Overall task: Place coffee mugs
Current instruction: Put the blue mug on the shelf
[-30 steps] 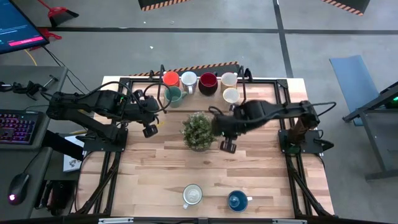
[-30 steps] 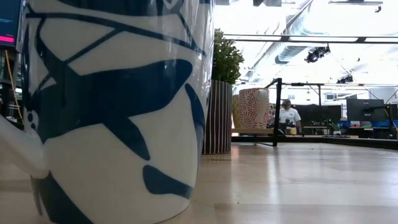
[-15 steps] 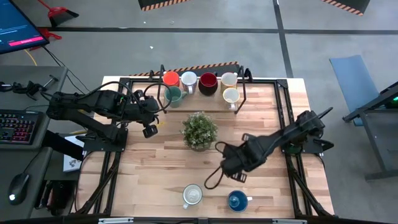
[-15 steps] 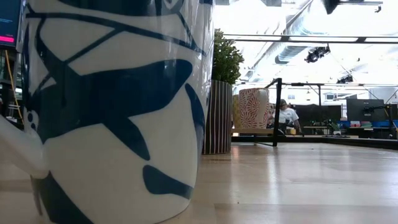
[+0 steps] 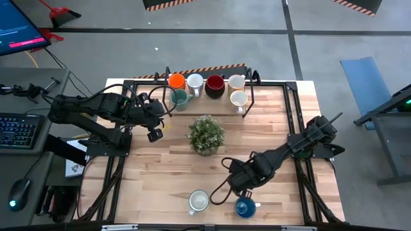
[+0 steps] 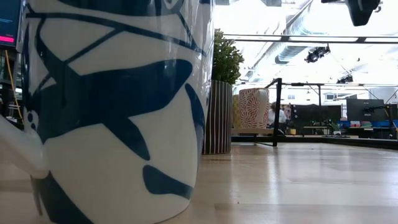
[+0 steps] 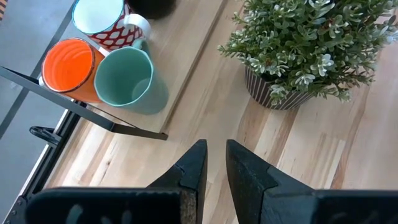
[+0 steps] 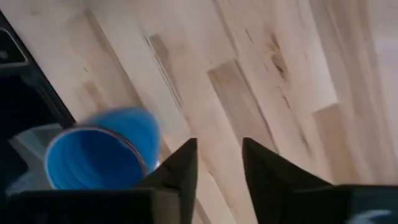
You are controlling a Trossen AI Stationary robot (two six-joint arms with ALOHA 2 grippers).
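In the high view, six mugs stand at the table's far edge: orange [image 5: 176, 81], white [image 5: 194, 81], dark red [image 5: 214, 84], two cream [image 5: 237, 90] and teal-green [image 5: 180, 98]. A white mug with blue pattern [image 5: 198, 201] and a blue mug [image 5: 244, 207] stand upright near the near edge. My right gripper [image 5: 241, 187] hovers open just beyond the blue mug [image 8: 99, 155], which shows beside one finger in its wrist view. My left gripper [image 5: 154, 135] waits left of the plant, open by a narrow gap [image 7: 216, 155], and its wrist view shows the orange [image 7: 69, 68] and teal-green [image 7: 127, 78] mugs.
A leafy potted plant [image 5: 206, 133] stands mid-table between the arms. The far mugs rest on a raised wooden board [image 7: 186, 56] inside a black frame [image 5: 253, 86]. The patterned mug [image 6: 118, 106] fills the low view's left side. Bare wood lies between plant and near mugs.
My right arm has swung from beside the plant toward the table's near edge, ending just beyond the blue mug. In the low view its gripper has come into the top right corner. The mugs and my left arm have kept still.
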